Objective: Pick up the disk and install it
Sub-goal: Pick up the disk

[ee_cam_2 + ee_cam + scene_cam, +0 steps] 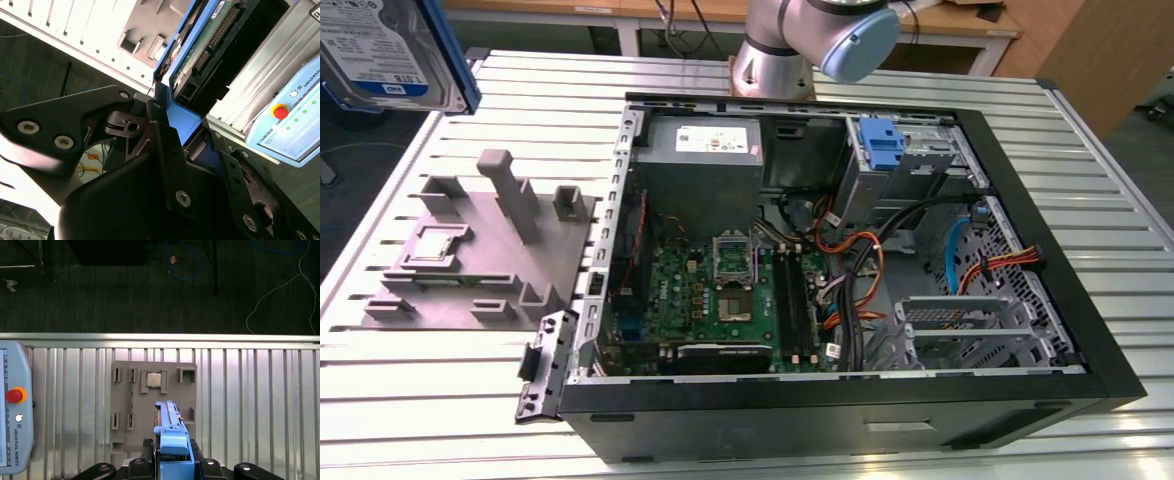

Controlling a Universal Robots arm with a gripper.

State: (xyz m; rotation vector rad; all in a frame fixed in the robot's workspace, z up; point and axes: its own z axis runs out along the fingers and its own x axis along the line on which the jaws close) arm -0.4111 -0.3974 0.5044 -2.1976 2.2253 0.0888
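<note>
Exterior view: the flat silver hard drive in its blue carrier frame, the disk (387,55), hangs outside the open black computer case (854,410): picked up, not yet installed. The case holds a green motherboard (720,290), cables and 1 bare blue plastic bracket (883,140).

Second wrist view: the gripper (187,122) has its black fingers (165,142) clamped on the disk's frame.

First wrist view: beyond the fingertips lies the grey plastic stand (125,395), with 1 silver square part (153,380) in a recess.

Few signs readable. Label on the disk (384,50): WD logo, other print too small. Teach pendant (17,385): maker's name near its red button (15,395). Power supply (700,150) sticker: print too small.
</note>
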